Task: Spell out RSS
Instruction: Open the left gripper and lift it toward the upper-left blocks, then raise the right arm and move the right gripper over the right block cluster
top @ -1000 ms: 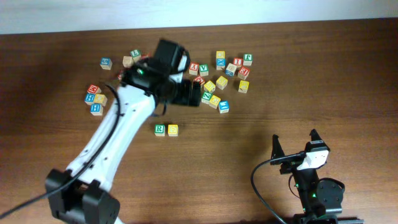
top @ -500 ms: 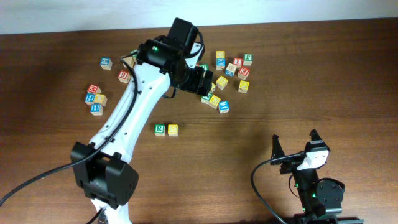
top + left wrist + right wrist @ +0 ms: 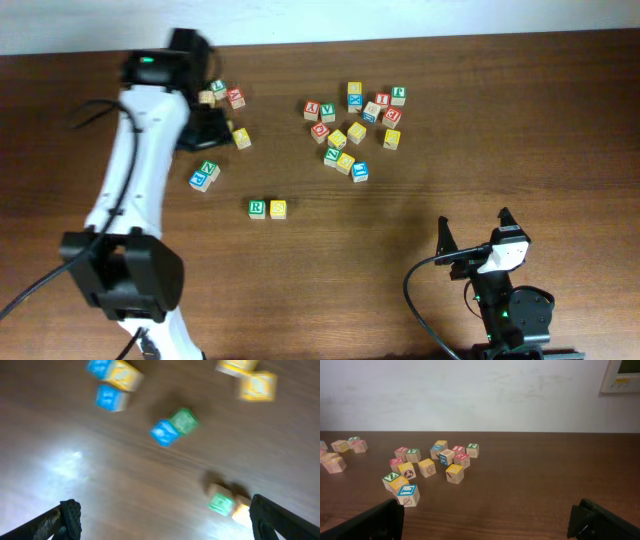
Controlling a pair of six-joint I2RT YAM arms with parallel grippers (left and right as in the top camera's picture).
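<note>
The green-faced R cube (image 3: 257,208) sits on the counter (image 3: 500,120), beside a yellow-faced cube (image 3: 278,208), below the scattered cube cluster (image 3: 355,125). The left end effector (image 3: 205,130) hovers nearby, fingers wide apart and empty. The right end effector (image 3: 475,232), likewise spread, sits well apart.

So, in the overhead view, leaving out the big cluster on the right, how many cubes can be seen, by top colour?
Green: 3
Yellow: 2
Red: 1
Blue: 1
Plain wood: 1
Total: 8. The left arm may hide more.
</note>
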